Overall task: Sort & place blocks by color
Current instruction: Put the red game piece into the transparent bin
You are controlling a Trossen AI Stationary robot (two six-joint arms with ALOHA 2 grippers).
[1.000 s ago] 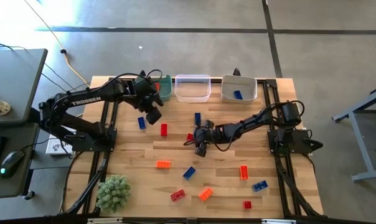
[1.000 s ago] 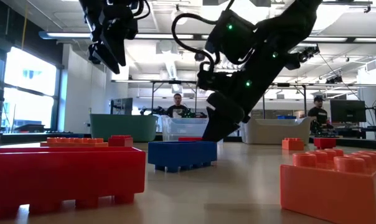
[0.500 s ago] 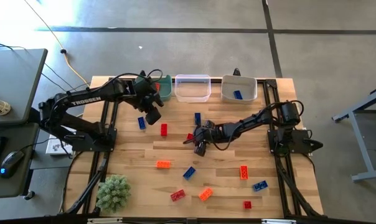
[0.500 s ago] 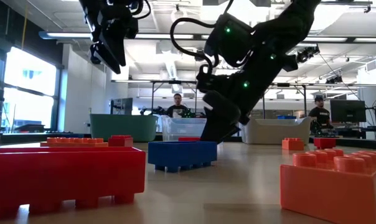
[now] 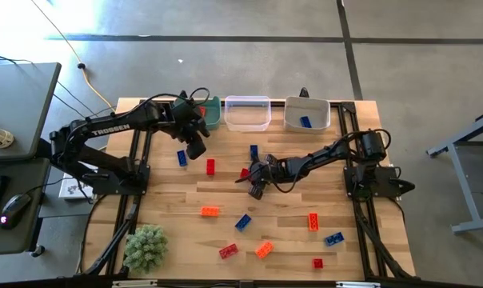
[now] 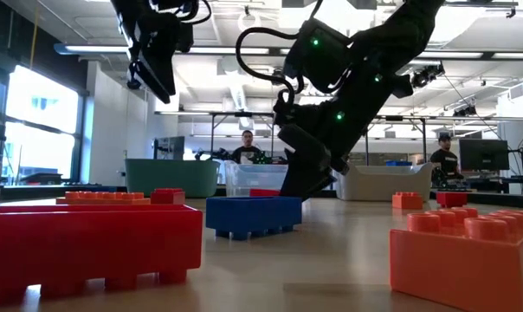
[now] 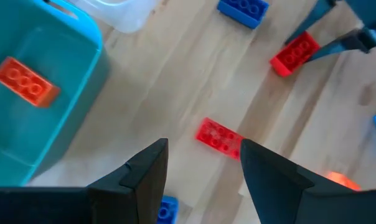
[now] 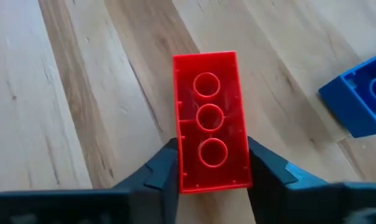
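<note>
on the wooden table (image 5: 177,200) we see three bins at the far edge and bricks scattered across the boards. our left gripper (image 5: 196,149) hangs open above a red brick near the teal bin (image 7: 45,118). our right gripper (image 8: 210,163) is closed on a red brick (image 8: 210,118) at mid-table. we judge a pick is in hand; next comes the lift toward a bin.

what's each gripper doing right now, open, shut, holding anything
Left gripper: open, empty, above the wooden table.
Right gripper: shut on a small red plastic studded brick, underside up, near the table's middle.
</note>
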